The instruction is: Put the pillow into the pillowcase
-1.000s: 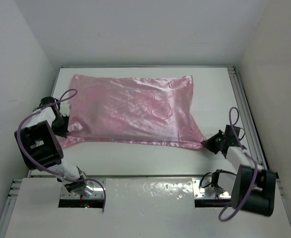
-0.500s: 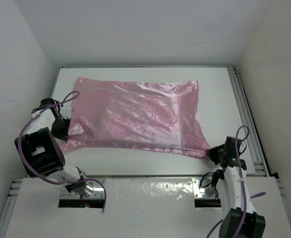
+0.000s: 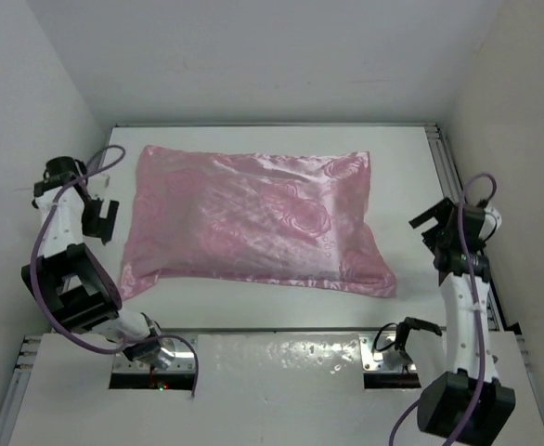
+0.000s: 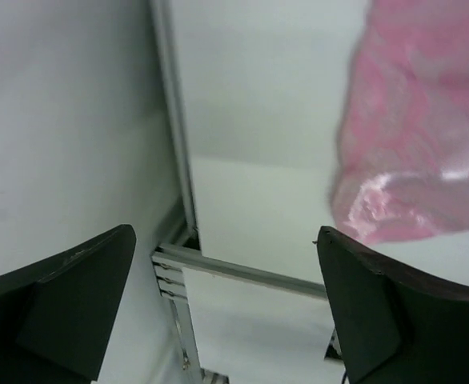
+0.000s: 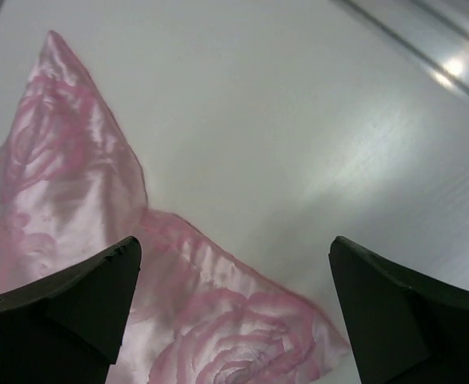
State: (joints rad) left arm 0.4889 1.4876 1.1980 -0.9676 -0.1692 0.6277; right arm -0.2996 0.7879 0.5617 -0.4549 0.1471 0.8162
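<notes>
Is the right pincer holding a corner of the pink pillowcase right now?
No, the right pincer stands open, off to the side of the pillowcase, not touching it.

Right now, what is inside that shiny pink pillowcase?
The shiny pink satin pillowcase lies puffed up on the white table, so something likely fills it; the fabric hides what.

White table boxed in by white walls

Table matt white and flat; plain back wall, left wall and right wall stand round it; a grooved metal rail runs along its right edge; another rail sits between table and wall in the left wrist view; a glossy panel spans the near side.
</notes>
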